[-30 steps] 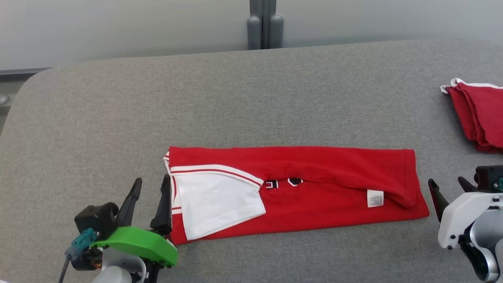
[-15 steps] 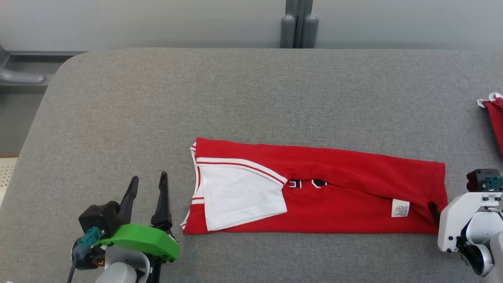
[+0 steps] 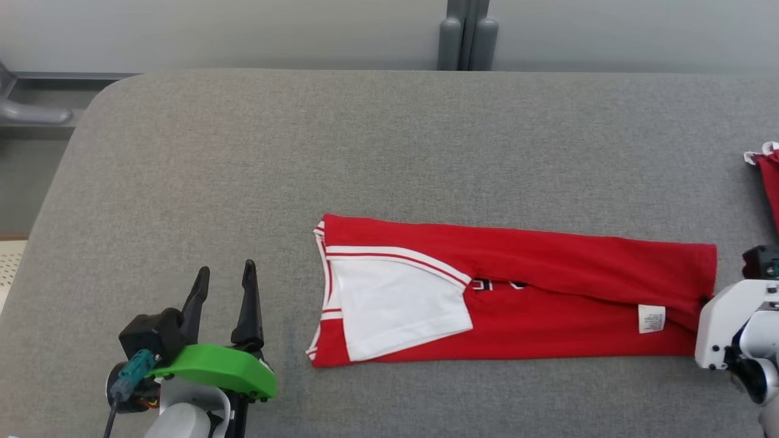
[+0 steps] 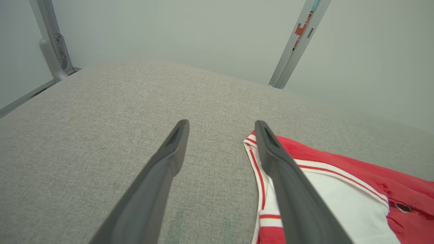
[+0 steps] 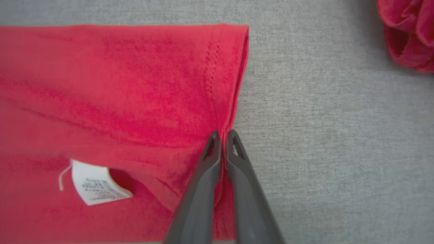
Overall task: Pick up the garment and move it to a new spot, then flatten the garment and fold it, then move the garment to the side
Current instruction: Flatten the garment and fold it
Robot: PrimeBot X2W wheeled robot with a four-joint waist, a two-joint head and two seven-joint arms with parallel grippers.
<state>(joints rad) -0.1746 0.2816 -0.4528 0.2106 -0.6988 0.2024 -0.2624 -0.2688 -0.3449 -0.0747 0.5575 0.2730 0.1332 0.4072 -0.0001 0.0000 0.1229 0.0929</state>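
Red garment (image 3: 548,267), right fingers (image 5: 199,189) pinching hem, label (image 5: 95,186) unreadable

Green cover (image 3: 213,371) — dark fingers (image 3: 248,304), white wrist housing (image 3: 724,322).

Grey fabric-covered table (image 3: 389,152): woven texture, rounded far-left corner, runs out of sight on right. Faint dark smear (image 3: 291,340) on cover, near side, left of middle.

Red cloth pile (image 3: 769,182) on table at far right, cut by edge of view; white trim at its far corner, crumpled folds.

Grey upright post (image 3: 467,30) just behind table's far edge, right of middle, rounded stub on either side at base.

Pale grey wall (image 3: 243,30) behind. Grey rail (image 3: 33,114) at far left, below table level. Beige perforated floor patch (image 3: 9,267) off left edge.
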